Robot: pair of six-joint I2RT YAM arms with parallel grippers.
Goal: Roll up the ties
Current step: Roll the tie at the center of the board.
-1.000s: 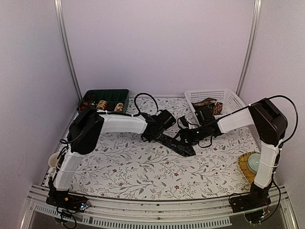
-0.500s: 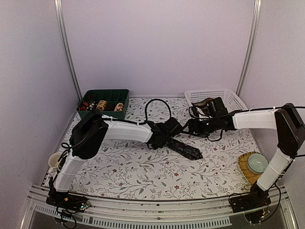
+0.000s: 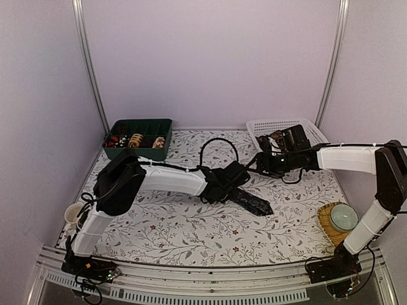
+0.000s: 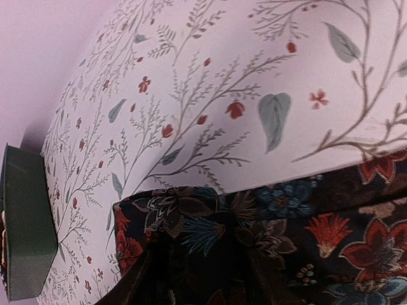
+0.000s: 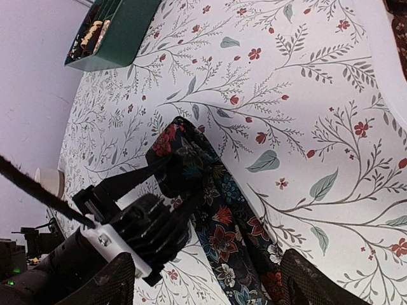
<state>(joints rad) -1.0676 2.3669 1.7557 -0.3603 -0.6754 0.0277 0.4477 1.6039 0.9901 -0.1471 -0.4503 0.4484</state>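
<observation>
So the dark floral tie [image 3: 253,203] is lying flat on the flowery table [image 3: 172,229] around mid-frame in the top view, and its folded upper-left end is right at the left gripper [image 3: 233,189]. Honestly can't tell if those fingers are pinching the cloth or just sitting around it. The right gripper [image 5: 210,276] hovers up and right of it by the white basket [image 3: 311,130], fingers spread wide with nothing in them, and a few rolled ties [image 3: 135,140] sit in the green tray [image 3: 143,124] at upper left.
</observation>
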